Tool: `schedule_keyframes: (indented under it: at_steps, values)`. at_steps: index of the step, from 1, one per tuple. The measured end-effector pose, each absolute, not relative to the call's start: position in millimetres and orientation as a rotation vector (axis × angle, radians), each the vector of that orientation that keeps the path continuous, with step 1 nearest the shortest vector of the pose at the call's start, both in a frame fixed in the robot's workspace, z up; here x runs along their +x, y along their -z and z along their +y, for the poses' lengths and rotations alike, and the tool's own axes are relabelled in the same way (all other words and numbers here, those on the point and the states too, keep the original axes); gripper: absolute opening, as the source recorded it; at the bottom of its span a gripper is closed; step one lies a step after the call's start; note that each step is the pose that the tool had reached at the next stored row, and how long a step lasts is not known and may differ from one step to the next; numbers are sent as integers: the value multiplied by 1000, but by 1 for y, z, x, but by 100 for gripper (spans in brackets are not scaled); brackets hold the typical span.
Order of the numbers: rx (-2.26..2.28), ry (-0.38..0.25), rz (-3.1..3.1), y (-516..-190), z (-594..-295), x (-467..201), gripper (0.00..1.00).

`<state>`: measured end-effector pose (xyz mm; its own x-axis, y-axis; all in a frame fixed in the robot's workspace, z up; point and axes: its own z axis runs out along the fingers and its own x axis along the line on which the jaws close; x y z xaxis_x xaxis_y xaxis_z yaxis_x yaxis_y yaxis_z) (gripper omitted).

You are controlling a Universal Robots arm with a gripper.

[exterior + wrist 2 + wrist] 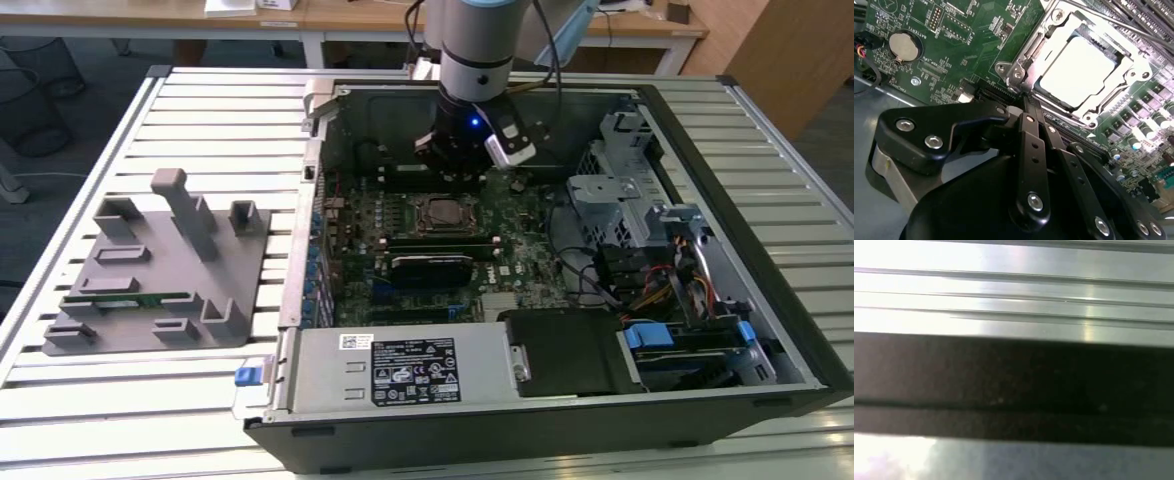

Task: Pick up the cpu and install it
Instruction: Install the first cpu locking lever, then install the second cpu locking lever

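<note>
At the exterior view's left, a grey moulded fixture tray (154, 270) is shown lying on the slatted metal desk (200, 110), with a green memory stick (131, 297) resting in one of its slots. Just beside the tray, toward the exterior view's right, an open computer case (747, 200) is laid on its side, so that the green motherboard (514, 225) faces upward. Along the near edge of the case a power supply (400, 368) with a white label is seated, and a metal drive cage (617, 190) with bundled cables occupies the case's far right portion.

Near the middle of the motherboard the socket frame (445, 214) is seen, and the cpu (1079, 70) is shown lying flat inside it in the second wrist view (its silvery top appears washed out by glare), enclosed on all sides by the frame's metal border (1026, 55). A round coin battery (905, 46) is mounted on the board, well apart from the socket.

The arm (475, 45) descends into the case from above, and the gripper (457, 160) is held over the board just behind the socket. In the second wrist view its black fingers (1029, 131) are drawn together to a narrow point with nothing between them, apart from the cpu and near the socket's edge.

In the first wrist view, blurred bright metal slats (1014, 290) and a dark band (1014, 385) are recorded.
</note>
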<state>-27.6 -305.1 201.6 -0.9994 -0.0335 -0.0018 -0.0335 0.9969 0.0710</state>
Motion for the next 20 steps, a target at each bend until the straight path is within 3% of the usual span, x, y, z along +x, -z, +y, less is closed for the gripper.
schedule_keyframes:
  at_steps: [20]
  values:
    - [-52, -110, 3139, -202, -313, -27, 11]
